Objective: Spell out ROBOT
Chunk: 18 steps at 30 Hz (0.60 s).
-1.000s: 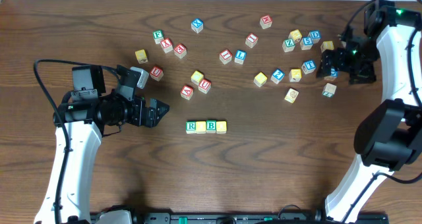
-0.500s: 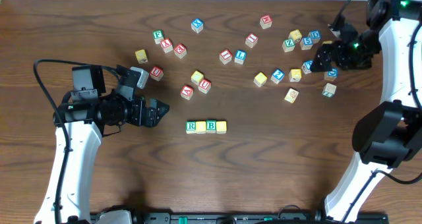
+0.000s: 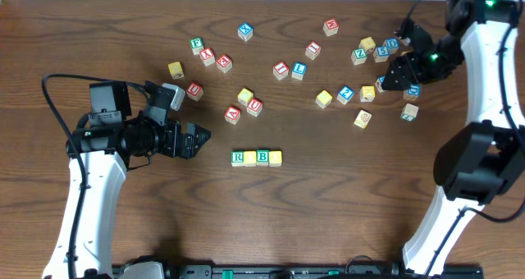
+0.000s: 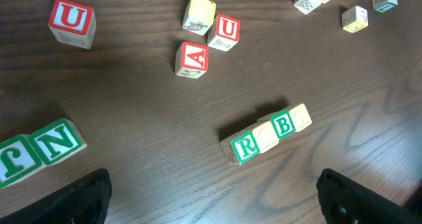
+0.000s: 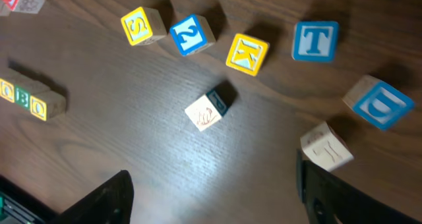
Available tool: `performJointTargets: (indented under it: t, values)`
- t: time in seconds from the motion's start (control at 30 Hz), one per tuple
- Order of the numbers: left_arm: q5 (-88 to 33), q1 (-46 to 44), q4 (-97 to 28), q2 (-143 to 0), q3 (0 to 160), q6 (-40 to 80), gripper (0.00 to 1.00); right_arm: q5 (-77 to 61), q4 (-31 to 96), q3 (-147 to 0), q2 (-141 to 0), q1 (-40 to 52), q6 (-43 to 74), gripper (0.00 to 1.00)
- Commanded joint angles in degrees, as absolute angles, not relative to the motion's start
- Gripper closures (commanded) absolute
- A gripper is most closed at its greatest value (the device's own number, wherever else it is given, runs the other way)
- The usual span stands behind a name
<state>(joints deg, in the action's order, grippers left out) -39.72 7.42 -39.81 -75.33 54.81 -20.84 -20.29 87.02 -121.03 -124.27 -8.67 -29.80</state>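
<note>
Your right gripper (image 5: 211,178) has shifted left, jaws spread and empty. The T (image 5: 315,41) lies ahead of them, off to the right, well apart from the row (image 3: 257,157). The left gripper (image 4: 211,181), also spread, sits farther away.

Dark wooden table (image 3: 328,213), red A cube (image 4: 192,58) just beside red U cube (image 4: 227,31), green N cube (image 4: 60,141) well apart

The table (image 3: 328,221) is dark brown with wavy wood grain. Near its middle, the R cube (image 3: 238,157) and B cube (image 3: 262,157) show green letters, with one yellow cube (image 3: 250,157) between them and another yellow cube (image 3: 275,157) beyond. The T cube (image 5: 315,41) is blue with a pale letter. The A cube (image 4: 192,58) and U cube (image 4: 227,30) have red letters.
</note>
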Motion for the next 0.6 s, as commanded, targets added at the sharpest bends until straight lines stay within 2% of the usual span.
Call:
performJointTargets:
  t: [0.0,0.13,0.3,0.57]
  values:
    - [-39.8,7.7,-39.8,-75.0,55.4,-21.4,0.02,-19.9,86.5,-122.0,-127.4,-8.0,-30.7,0.3]
    - [-39.8,7.7,-39.8,-75.0,55.4,-21.4,0.02,-19.7,84.3,-122.0,-130.4,-7.5,-30.7,0.4]
    - [-39.8,7.7,-39.8,-75.0,55.4,-21.4,0.02,-14.5,80.5,-122.0,-132.0,-6.8,-26.2,0.46]
    - [-39.8,7.7,-39.8,-75.0,55.4,-21.4,0.02,-13.4,78.2,-122.0,-132.0,-6.0,-29.7,0.46]
